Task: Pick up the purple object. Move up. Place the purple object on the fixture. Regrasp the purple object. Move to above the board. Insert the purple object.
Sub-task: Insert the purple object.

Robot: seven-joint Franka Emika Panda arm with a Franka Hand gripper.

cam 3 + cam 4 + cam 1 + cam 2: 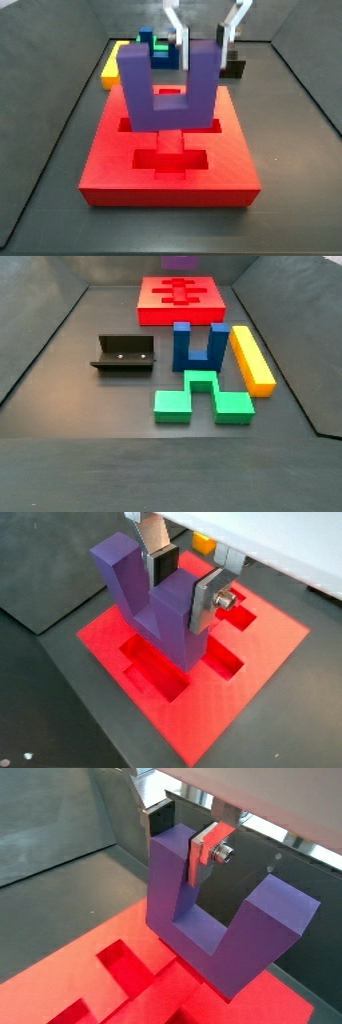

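hand (186, 578) clamps 1 prong | purple object (168, 88) above board (168, 170)

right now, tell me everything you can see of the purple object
The purple object is a matte, plastic-looking U-shaped block: two upright prongs joined by a base. It stands prongs up over the board, base in the air above the cut-outs. The hand grips one prong between its fingers. The object is not seated.
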